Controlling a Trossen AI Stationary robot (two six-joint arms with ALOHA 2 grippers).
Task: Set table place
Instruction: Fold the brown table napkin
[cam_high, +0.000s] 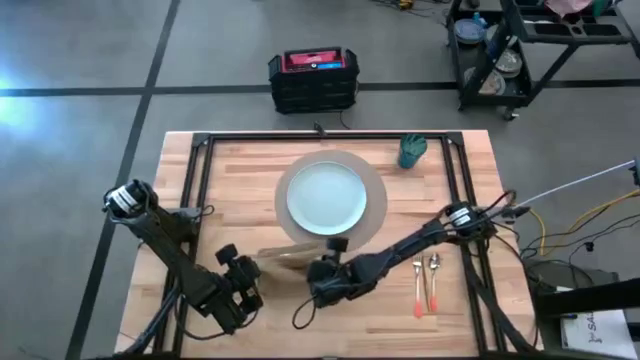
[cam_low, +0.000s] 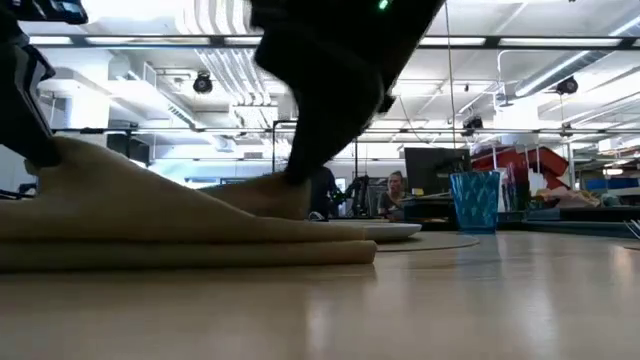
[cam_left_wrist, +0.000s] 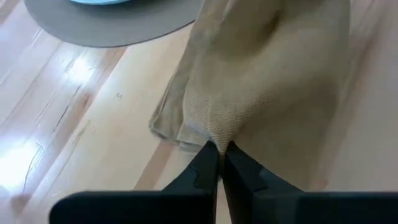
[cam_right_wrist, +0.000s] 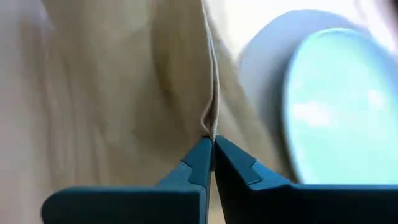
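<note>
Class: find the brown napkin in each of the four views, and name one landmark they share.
High: napkin near the table's front edge, below the plate.
Low: left foreground.
Left wrist: centre, pinched.
Right wrist: left and centre, pinched.
Shared landmark: the plate.

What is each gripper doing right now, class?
Left gripper: shut on the napkin.
Right gripper: shut on the napkin's edge.

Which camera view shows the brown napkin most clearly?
The left wrist view: the napkin fills the middle of it, pinched by the left gripper beside the mat. The right wrist view shows a fold in the right gripper. The low view shows its side; the high view shows it between the grippers.
</note>
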